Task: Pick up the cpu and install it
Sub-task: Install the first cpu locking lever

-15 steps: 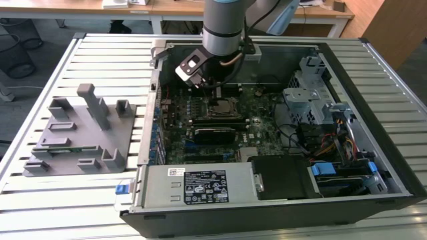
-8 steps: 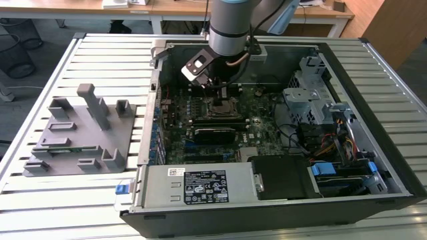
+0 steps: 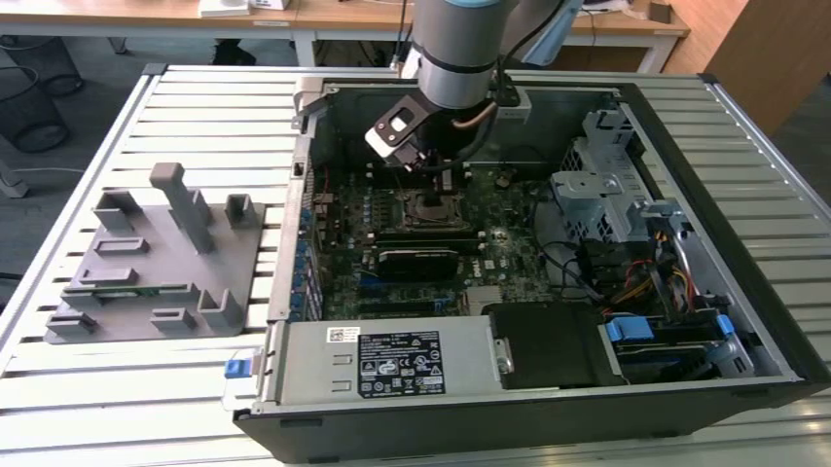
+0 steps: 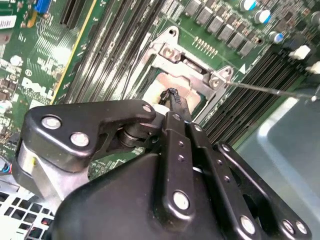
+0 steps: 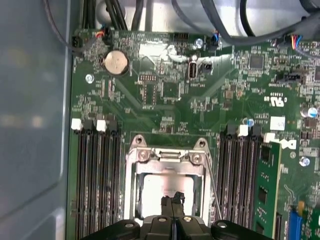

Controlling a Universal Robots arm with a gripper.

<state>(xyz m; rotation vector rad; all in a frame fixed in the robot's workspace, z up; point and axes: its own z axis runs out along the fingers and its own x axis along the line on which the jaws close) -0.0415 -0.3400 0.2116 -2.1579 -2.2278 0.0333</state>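
The cpu shows as a bright, shiny square surface lying flat inside the metal socket frame on the green motherboard. In the second wrist view the cpu is a pale patch within the same socket frame. My gripper hangs right over it with its two black fingers pressed together, nothing visible between them. The gripper has its tip at the cpu's surface; I cannot tell whether it touches. In the exterior view the gripper reaches down into the open computer case above the socket.
Black memory slots flank the socket on both sides, and a thin metal lever stands off beside it. A grey fixture plate with upright posts sits on the slatted table at the exterior view's left. A drive cage and cables crowd the case's right side.
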